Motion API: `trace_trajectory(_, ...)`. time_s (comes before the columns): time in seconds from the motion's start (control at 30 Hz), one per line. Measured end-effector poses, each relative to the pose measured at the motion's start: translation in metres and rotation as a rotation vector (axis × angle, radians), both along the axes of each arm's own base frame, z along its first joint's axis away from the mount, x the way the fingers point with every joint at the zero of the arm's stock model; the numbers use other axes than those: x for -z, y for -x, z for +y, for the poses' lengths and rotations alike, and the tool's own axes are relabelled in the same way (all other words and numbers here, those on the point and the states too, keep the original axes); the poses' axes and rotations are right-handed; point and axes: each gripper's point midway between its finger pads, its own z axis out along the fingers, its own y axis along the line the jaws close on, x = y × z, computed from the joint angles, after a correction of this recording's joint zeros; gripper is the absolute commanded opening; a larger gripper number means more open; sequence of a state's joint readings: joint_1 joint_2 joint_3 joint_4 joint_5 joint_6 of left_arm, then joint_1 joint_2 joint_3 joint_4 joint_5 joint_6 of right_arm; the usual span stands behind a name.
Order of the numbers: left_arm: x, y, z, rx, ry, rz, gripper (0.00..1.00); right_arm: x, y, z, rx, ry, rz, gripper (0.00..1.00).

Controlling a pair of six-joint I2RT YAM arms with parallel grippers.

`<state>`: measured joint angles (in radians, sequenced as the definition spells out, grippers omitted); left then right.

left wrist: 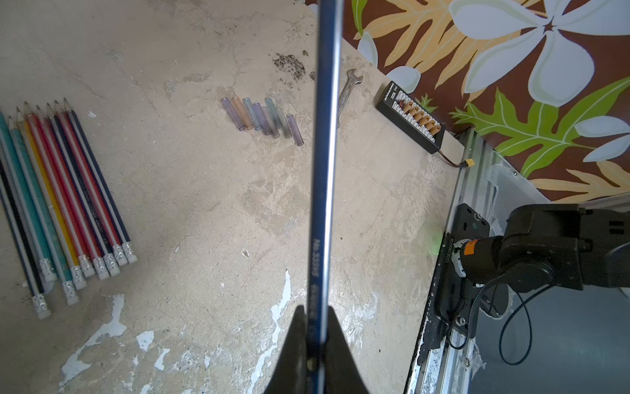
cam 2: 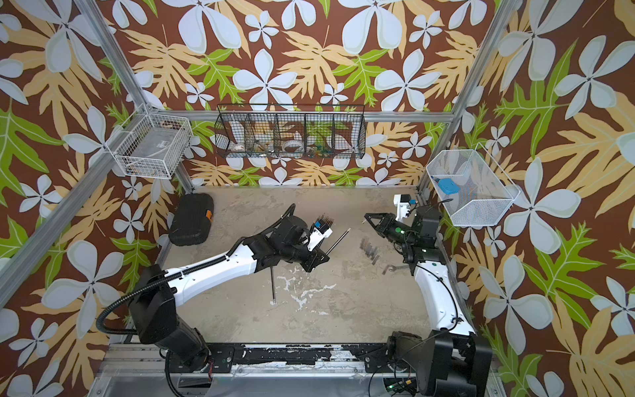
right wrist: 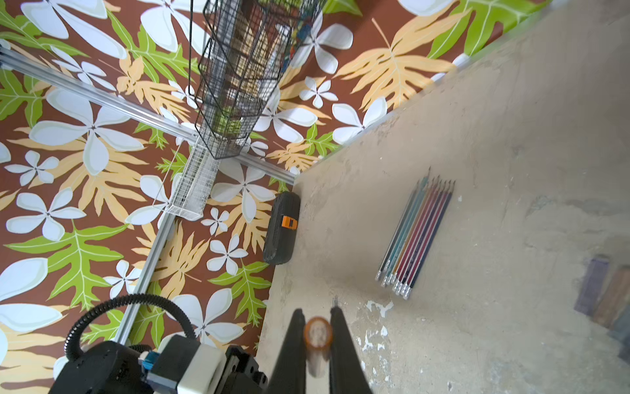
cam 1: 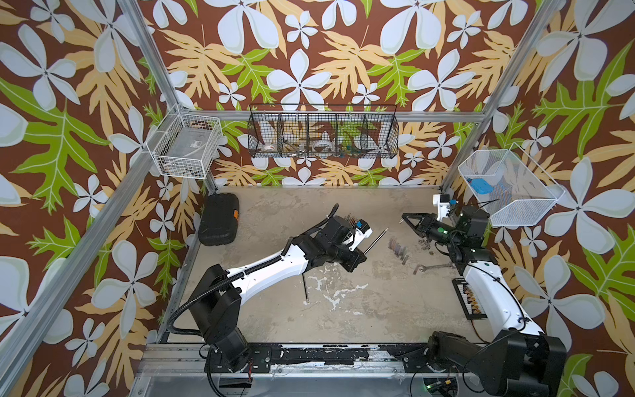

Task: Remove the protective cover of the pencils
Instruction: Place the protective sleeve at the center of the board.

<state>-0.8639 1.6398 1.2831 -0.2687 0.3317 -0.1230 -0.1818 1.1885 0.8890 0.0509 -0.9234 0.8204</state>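
The left fingers (left wrist: 294, 344) are pressed onto one dark blue pencil (left wrist: 325, 153) with a white stripe. It is held clear of the worktop (left wrist: 204, 204) near its middle and slants toward the far right. Pale print on its barrel begins "No."; the digits after it I cannot read surely. Further right, the right fingers (right wrist: 341, 344) pinch one clear orange cap (right wrist: 317, 336). Left of the held pencil, toward the far side, the other pencils (left wrist: 68, 191), all but a dark one lying apart on the near side, lie in one close row on the worktop. There are about nine, in black, teal, yellow, red and navy, each with a silvery ferrule, a white eraser and a bare point. Between the arms sits a cluster of loose caps (left wrist: 262, 117), eight or nine clear tubes in purple, orange, blue and grey. Right of them lie one wrench (left wrist: 347, 90) and one black connector board (left wrist: 412, 117), its white lettering too small to read. One black case (cam 1: 219, 220) with an orange latch sits far left. Three baskets hang on the walls: white wire (cam 1: 178, 161), black wire (cam 1: 381, 137) with five compartments, and white mesh (cam 1: 515, 213).
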Motion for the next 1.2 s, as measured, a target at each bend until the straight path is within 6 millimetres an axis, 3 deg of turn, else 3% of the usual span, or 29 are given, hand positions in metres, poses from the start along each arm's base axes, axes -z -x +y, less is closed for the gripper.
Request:
trace_trajectory(0.1,0.005,-0.005,0.002,-0.018,-0.015,-0.003,0.00,-0.003,-0.008,-0.013,0.044,0.039,-0.008,0.00)
trace_trajectory(0.2,0.023,-0.024,0.008,-0.065,-0.062,0.021,0.00,0.009,-0.006,-0.023,0.109,0.111,0.018,0.00)
trace_trajectory(0.3,0.034,-0.067,0.025,-0.169,-0.091,0.067,0.00,0.051,0.008,-0.043,0.234,0.212,0.100,0.00)
trace_trajectory(0.4,0.027,-0.106,0.037,-0.260,-0.071,0.107,0.00,0.102,0.030,-0.060,0.326,0.303,0.206,0.00)
trace_trajectory(0.57,0.001,-0.154,0.023,-0.329,-0.049,0.049,0.00,0.168,0.059,-0.077,0.384,0.418,0.356,0.00)
trace_trajectory(0.63,0.007,-0.178,0.022,-0.366,-0.090,0.009,0.00,0.184,0.065,-0.080,0.383,0.440,0.402,0.00)
trace_trajectory(0.7,0.027,-0.199,0.035,-0.420,-0.158,0.010,0.00,0.197,0.070,-0.087,0.397,0.476,0.442,0.00)
trace_trajectory(0.8,0.059,-0.205,0.068,-0.471,-0.254,0.059,0.00,0.209,0.075,-0.093,0.411,0.505,0.476,0.00)
trace_trajectory(0.9,0.066,-0.214,0.091,-0.511,-0.275,0.087,0.00,0.221,0.079,-0.092,0.397,0.500,0.511,0.00)
trace_trajectory(1.03,0.065,-0.223,0.101,-0.533,-0.268,0.088,0.00,0.229,0.071,-0.086,0.357,0.469,0.526,0.00)
trace_trajectory(1.2,0.084,-0.227,0.108,-0.543,-0.302,0.119,0.00,0.233,0.059,-0.077,0.313,0.412,0.525,0.05)
